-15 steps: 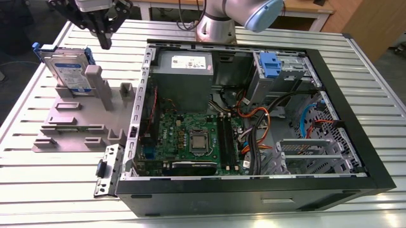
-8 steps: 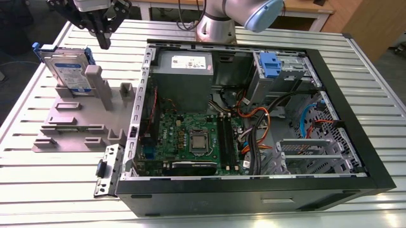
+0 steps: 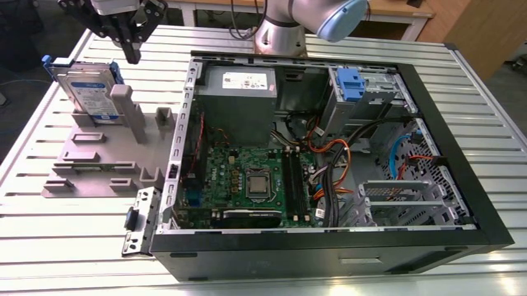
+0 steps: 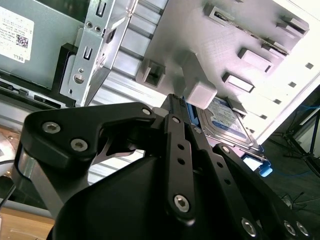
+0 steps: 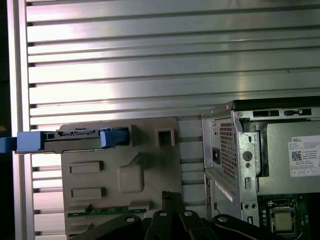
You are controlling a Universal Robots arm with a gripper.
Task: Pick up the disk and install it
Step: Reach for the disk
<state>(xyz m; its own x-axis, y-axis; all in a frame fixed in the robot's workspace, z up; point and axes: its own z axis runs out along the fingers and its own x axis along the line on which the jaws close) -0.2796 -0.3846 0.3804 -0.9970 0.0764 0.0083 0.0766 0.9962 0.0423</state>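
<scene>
The end effector (image 3: 132, 57) hangs at the exterior view's upper left, pointing straight down. Its black fingers (image 3: 122, 34) are drawn together to a single narrow tip, with nothing between them. Both wrist views show the dark linkage converging to that tip. The arm (image 3: 284, 34) stands upright farther back, and its blue-capped joint (image 3: 342, 15) is bent sideways above.

Open air above the disk (image 3: 89, 92); grey post (image 3: 122, 110) alongside.
</scene>
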